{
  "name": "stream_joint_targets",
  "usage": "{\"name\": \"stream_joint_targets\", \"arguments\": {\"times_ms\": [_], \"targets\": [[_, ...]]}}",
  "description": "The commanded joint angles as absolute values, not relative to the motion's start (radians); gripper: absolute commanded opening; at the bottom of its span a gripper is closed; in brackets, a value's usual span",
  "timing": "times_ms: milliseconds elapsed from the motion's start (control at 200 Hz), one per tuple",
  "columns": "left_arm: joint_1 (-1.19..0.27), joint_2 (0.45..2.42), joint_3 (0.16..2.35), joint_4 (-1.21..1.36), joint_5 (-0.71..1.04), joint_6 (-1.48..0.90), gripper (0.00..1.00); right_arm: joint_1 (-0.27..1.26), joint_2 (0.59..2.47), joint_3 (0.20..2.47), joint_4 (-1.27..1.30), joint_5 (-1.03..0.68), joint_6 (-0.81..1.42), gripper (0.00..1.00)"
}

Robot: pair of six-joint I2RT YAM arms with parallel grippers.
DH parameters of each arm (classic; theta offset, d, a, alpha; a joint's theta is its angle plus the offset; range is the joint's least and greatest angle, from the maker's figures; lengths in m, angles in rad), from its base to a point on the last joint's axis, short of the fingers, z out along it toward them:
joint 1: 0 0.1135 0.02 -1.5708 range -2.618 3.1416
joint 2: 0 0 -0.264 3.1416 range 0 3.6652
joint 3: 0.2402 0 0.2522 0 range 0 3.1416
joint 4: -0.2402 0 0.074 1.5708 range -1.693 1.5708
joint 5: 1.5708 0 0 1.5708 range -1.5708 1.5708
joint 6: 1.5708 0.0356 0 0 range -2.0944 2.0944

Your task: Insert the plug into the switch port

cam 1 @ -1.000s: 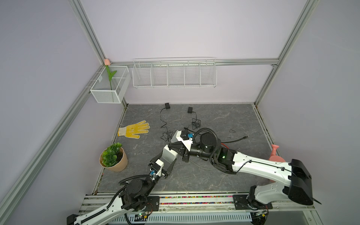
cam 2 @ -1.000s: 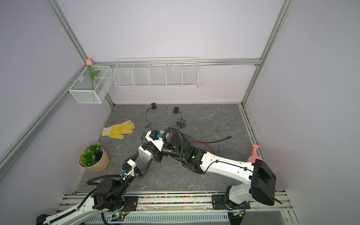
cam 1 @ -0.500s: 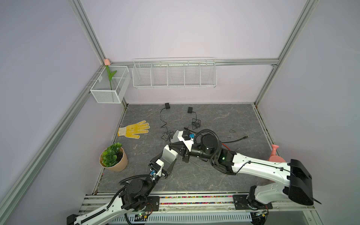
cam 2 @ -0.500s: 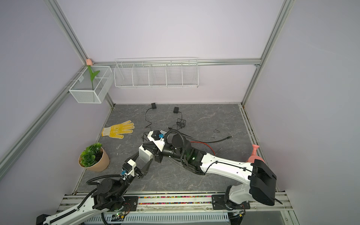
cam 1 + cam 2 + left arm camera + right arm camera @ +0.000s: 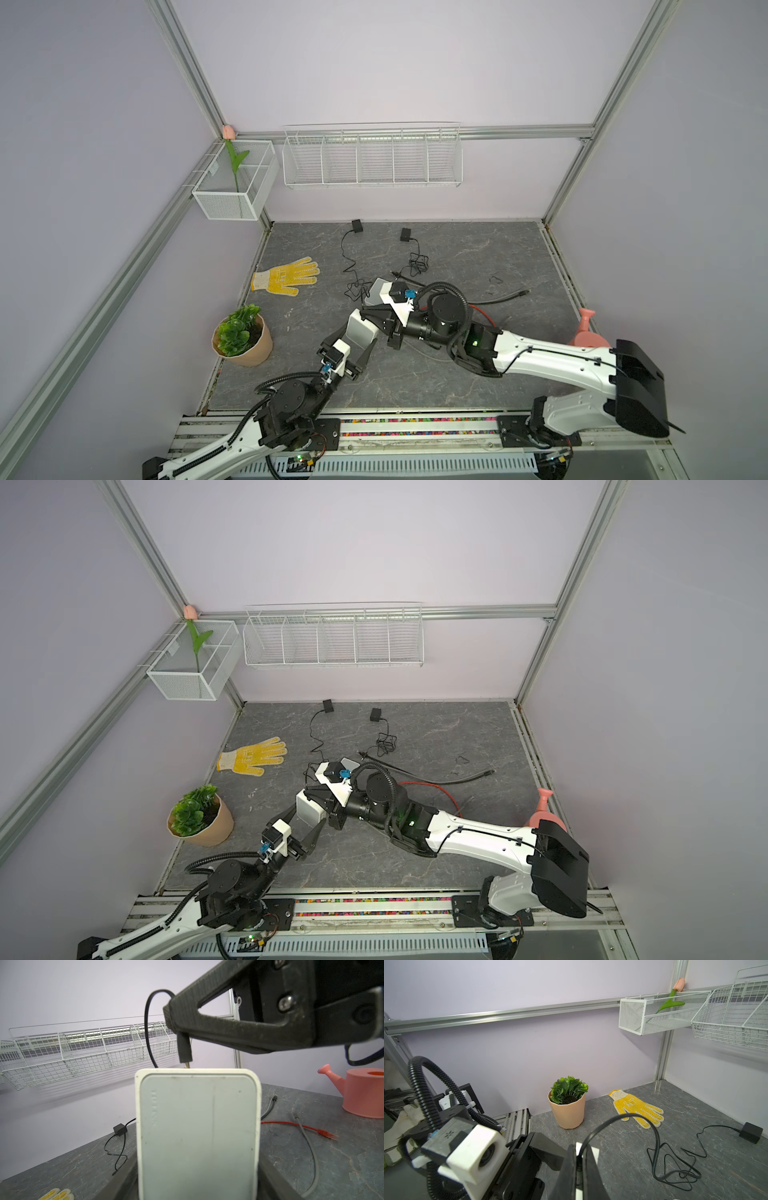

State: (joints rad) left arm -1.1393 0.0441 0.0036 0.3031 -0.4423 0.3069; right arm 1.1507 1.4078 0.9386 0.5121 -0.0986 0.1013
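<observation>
Grip of right hand (image 5: 176, 1020): clenched on black plug (image 5: 185, 1051), barrel pointed down at the switch (image 5: 197, 1132). The plug's metal tip is seen just at the switch's upper edge. Whether it has entered a port cannot be told, as the port face is turned away from the left wrist camera. The plug's black cable (image 5: 145, 1028) is looped up behind the fingers.

The switch, a white rounded box, is grasped across its sides by the left hand (image 5: 360, 333) and held raised above the worktop (image 5: 457, 257). In both top views the two hands are met near the worktop's middle.

Further out:
- red cable (image 5: 291, 1124) and grey cable (image 5: 309, 1142) laid on the worktop;
- yellow glove (image 5: 286, 280) and potted plant (image 5: 243, 336) by the left wall;
- pink watering can (image 5: 587, 332) at the right edge;
- two black adapters (image 5: 356, 225) near the back wall.
</observation>
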Motion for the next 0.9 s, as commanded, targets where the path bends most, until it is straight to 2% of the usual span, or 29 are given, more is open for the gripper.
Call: {"name": "stream_joint_targets", "arguments": {"times_ms": [0,595,735,900], "targets": [[-1.146,0.000,0.086,0.632,-0.390,0.308,0.00,1.175,1.502,0.845,0.175,-0.084,0.097,0.07],[-1.146,0.000,0.100,0.654,-0.388,0.311,0.00,1.195,1.505,0.808,0.179,-0.047,0.121,0.07],[-1.146,0.005,0.120,0.568,-0.477,0.289,0.00,1.195,1.446,0.840,0.105,-0.025,0.091,0.29],[-1.146,0.057,0.123,0.488,-0.678,0.286,0.00,1.194,1.373,0.914,0.002,-0.054,0.053,0.40]]}}
